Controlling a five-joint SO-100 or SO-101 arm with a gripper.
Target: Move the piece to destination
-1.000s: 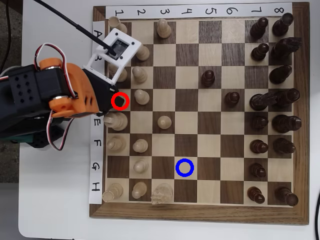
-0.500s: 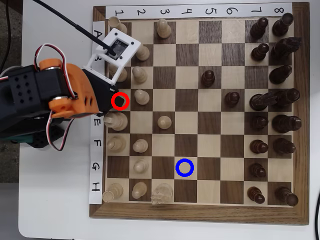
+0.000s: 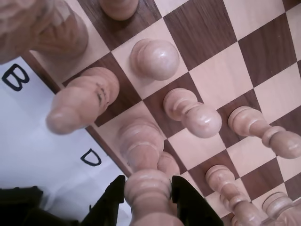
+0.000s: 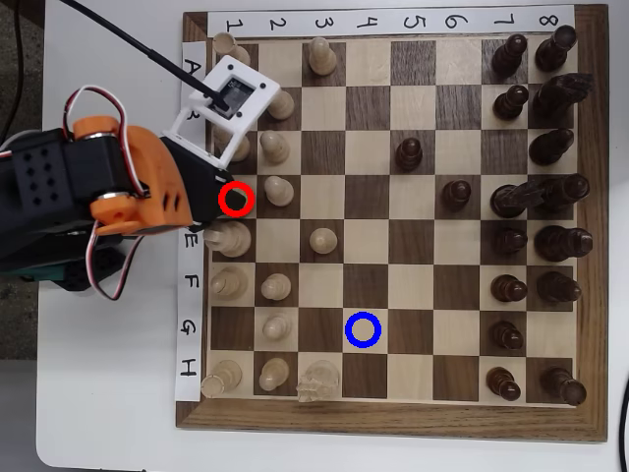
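At the wrist view's bottom centre, the piece (image 3: 146, 190) is seen clamped between the gripper (image 3: 147, 200) fingers. In the overhead view it is hidden under the arm at centre left, while the blue-ringed destination (image 4: 363, 330) lies bare at lower centre.

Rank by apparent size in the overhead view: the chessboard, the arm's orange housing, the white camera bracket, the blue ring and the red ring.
1. chessboard
2. orange housing
3. white bracket
4. blue ring and red ring: they look the same size, so neither ranks above the other.

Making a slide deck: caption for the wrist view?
Black two-finger gripper flanking a pale cream wooden chess piece at the board's D-row edge.
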